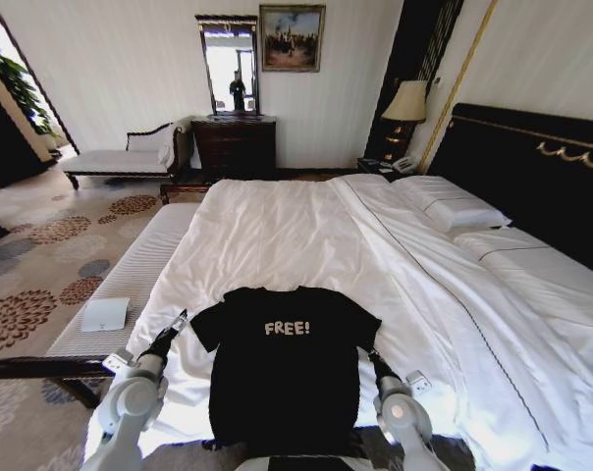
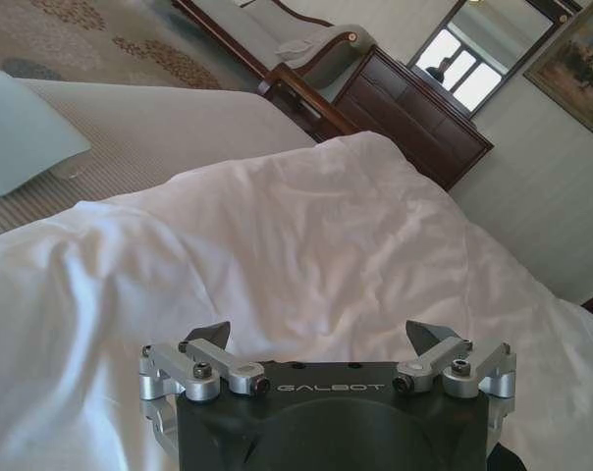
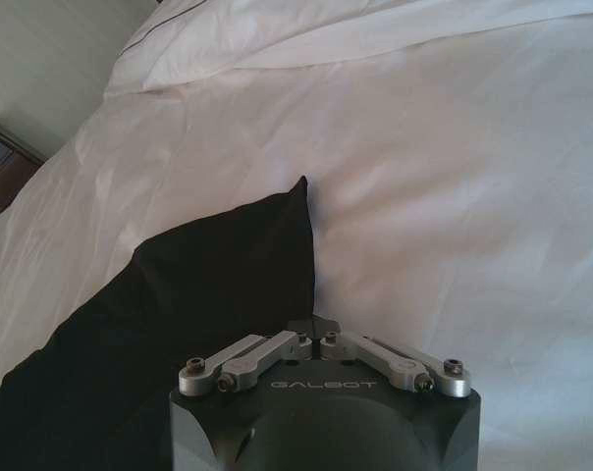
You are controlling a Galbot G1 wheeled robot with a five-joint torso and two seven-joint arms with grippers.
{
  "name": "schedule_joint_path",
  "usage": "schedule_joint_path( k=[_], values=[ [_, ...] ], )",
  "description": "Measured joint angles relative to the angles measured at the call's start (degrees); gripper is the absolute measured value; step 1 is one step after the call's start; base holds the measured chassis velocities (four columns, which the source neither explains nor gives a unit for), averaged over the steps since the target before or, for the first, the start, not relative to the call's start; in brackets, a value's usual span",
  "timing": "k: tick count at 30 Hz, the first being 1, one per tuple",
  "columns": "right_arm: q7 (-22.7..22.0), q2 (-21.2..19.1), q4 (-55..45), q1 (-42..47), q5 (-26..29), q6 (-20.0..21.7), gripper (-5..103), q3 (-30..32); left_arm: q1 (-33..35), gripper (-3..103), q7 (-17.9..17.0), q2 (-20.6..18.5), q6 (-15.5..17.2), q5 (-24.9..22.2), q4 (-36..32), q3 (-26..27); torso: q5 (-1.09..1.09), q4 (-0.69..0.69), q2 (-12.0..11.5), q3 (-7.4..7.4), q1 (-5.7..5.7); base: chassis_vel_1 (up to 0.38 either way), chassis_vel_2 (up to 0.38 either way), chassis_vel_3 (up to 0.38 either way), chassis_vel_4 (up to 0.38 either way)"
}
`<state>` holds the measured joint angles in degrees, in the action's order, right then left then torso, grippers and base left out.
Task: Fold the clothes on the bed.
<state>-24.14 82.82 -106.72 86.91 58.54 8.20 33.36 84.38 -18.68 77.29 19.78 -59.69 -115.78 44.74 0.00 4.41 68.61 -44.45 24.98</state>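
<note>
The clothes, one black T-shirt (image 1: 287, 383) with white "FREE!" on the chest, lie flat and face up near the foot of the bed (image 1: 277, 226). My left gripper (image 1: 179, 322) hovers just outside the shirt's left sleeve. In the left wrist view it (image 2: 318, 339) stands open over bare white sheet (image 2: 306, 226). My right gripper (image 1: 373, 357) sits at the shirt's right side, below the sleeve. The right wrist view shows it (image 3: 314, 329) shut, with its tips meeting on the edge of the black fabric (image 3: 179, 324).
A pale striped bench (image 1: 139, 265) runs along the bed's left side with a white flat object (image 1: 105, 314) on it. Pillows (image 1: 454, 211) and a dark headboard (image 1: 532, 157) are at the right. A dark dresser (image 1: 235, 145) and a chaise (image 1: 120, 157) stand by the far wall.
</note>
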Motion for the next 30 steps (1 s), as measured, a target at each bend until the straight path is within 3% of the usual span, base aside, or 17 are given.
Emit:
schedule_joint_path(
  k=[10, 11, 13, 15, 17, 20, 24, 28, 29, 30],
  values=[
    [-0.08, -0.14, 0.10, -0.17, -0.69, 0.02, -2, 0.40, 0.39, 100, 0.01, -0.55, -0.05, -0.66, -0.23, 0.78, 0.00, 0.00, 0.00, 0.00, 0.00, 0.000, 0.000, 0.000, 0.000],
    [0.04, -0.15, -0.31, 0.06, -1.16, -0.11, 3, 0.76, 0.43, 100, 0.01, -0.60, -0.07, -0.78, -0.23, 0.97, 0.00, 0.00, 0.00, 0.00, 0.00, 0.000, 0.000, 0.000, 0.000],
    [0.23, -0.15, -0.54, 0.16, -1.32, -0.23, 3, 0.92, 0.42, 100, 0.01, -0.62, -0.09, -0.80, -0.21, 1.01, 0.00, 0.00, 0.00, 0.00, 0.00, 0.000, 0.000, 0.000, 0.000],
    [1.49, -0.19, -1.93, 0.87, -2.53, -1.42, 20, 1.83, 0.22, 100, 0.01, -0.66, -0.33, -0.83, 0.24, 1.37, 0.00, 0.00, 0.00, 0.00, 0.00, 0.000, 0.000, 0.000, 0.000],
    [2.13, -0.19, -2.84, 1.33, -3.31, -2.20, 20, 2.29, 0.03, 100, 0.00, -0.69, -0.45, -0.94, 0.54, 1.63, 0.00, 0.00, 0.00, 0.00, 0.00, 0.000, 0.000, 0.000, 0.000],
    [3.25, -0.17, -6.29, 2.95, -4.45, -4.19, 36, 3.68, -0.83, 100, -1.08, -0.83, -0.67, -2.59, 2.00, 2.65, 0.00, 0.00, 0.00, 0.00, 0.00, 0.000, 0.000, 0.000, 0.000],
    [3.52, 0.45, -10.64, 4.60, -4.88, -6.39, 47, 5.21, -1.92, 100, -2.35, -1.28, -1.17, -5.50, 4.11, 4.25, -0.01, 0.00, 0.00, 0.00, 0.00, 0.000, 0.000, 0.000, 0.000],
    [3.53, 1.62, -13.36, 6.05, -6.23, -9.17, 63, 6.29, -1.73, 100, -1.02, -2.04, -0.98, -9.60, 4.47, 4.63, 0.00, 0.00, 0.00, 0.00, 0.00, 0.000, 0.000, 0.000, 0.000],
    [3.46, 1.94, -13.93, 6.50, -6.76, -9.81, 63, 6.49, -1.58, 100, -0.48, -1.89, -0.59, -10.68, 4.49, 4.21, 0.00, 0.00, 0.00, 0.00, 0.00, 0.000, 0.000, 0.000, 0.000],
    [3.40, 2.22, -14.36, 6.98, -7.40, -10.31, 74, 6.64, -1.59, 100, -0.23, -1.45, -0.32, -11.83, 4.66, 3.78, 0.02, 0.00, 0.00, 0.00, 0.00, 0.000, 0.000, 0.000, 0.000]
  ],
)
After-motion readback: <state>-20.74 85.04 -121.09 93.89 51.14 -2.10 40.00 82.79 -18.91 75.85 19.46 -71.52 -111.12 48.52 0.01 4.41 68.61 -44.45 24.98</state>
